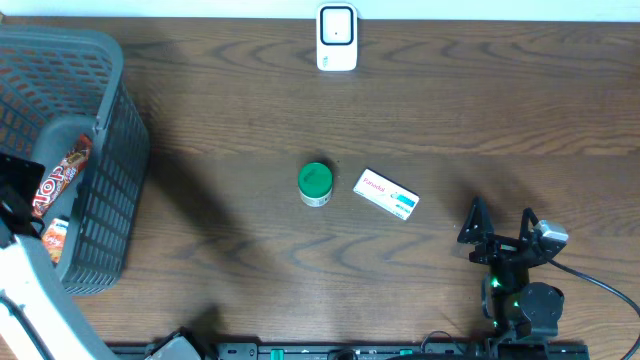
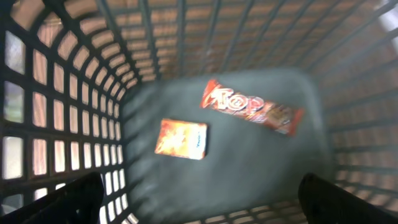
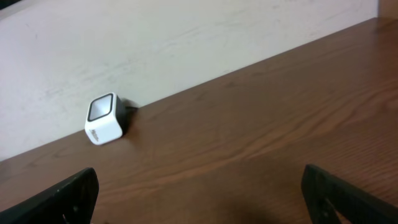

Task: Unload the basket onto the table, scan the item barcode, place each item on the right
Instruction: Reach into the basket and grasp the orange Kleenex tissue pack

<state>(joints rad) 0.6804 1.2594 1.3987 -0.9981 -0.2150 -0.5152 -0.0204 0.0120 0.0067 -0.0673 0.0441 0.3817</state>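
Observation:
The white barcode scanner (image 1: 337, 38) stands at the table's far edge; the right wrist view has it by the wall (image 3: 104, 118). A green-lidded jar (image 1: 315, 183) and a white-and-blue box (image 1: 386, 194) lie mid-table. My left gripper (image 2: 200, 202) hangs open over the grey basket (image 1: 110, 150), empty, above a red snack bar (image 2: 252, 107) and an orange packet (image 2: 181, 139) on the basket floor. My right gripper (image 1: 500, 222) is open and empty at the near right, right of the box, with only bare wood between its fingers (image 3: 199, 193).
The basket fills the table's left end, its mesh walls (image 2: 56, 124) close around my left gripper. The left arm's white link (image 1: 25, 290) rises from the near left corner. A black cable (image 1: 600, 285) trails from the right gripper's camera.

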